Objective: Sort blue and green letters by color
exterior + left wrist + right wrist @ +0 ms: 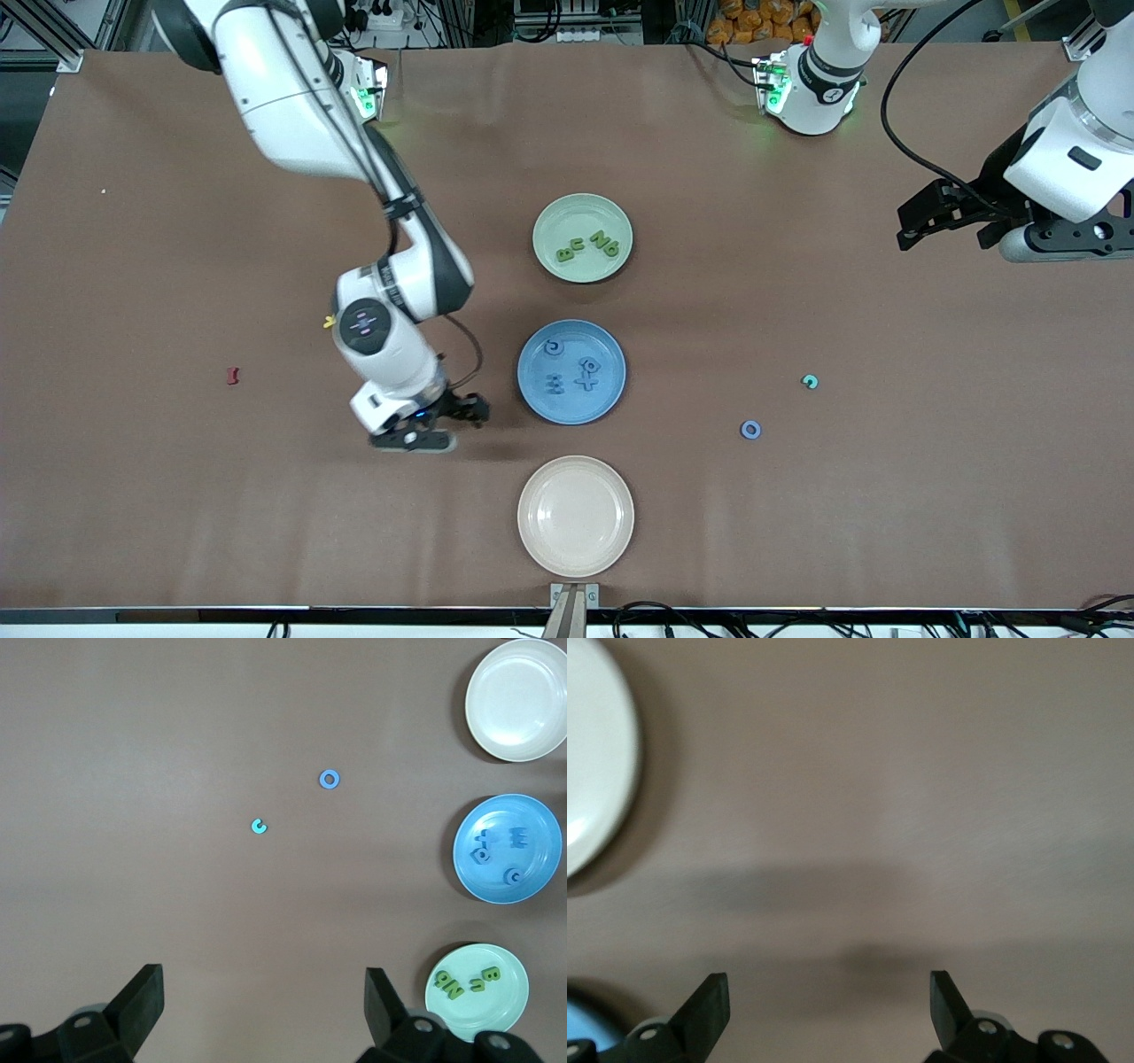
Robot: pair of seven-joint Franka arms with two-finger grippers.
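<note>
Nearest the camera, the cream plate (576, 516) is seen bare, with the blue plate (571, 371) next up the row and the pale green plate (582, 237) farthest from the camera. Four blue letters (571, 370) are counted in the blue plate and a cluster of green letters (587, 246) in the green one, so the sort is judged well along, with stragglers left. The right gripper (461, 416) is held low over bare table just beside the blue plate, at the right arm's end of it, jaws spread wide and nothing between them; a drop into that plate appears just finished. The left gripper (943, 219) is parked high over the left arm's end of the table, jaws wide and empty, waiting. Out on the cloth toward that end, a blue ring letter (750, 430) is spotted, and a teal curled letter (810, 382) near it, a little farther from the camera. A dark red piece (233, 376) and a small yellow piece (330, 322) are noted toward the right arm's end and are best left alone. Next, the blue ring is likely to be fetched: a descent square over it and a low pinch on so flat a piece would be called for.
</note>
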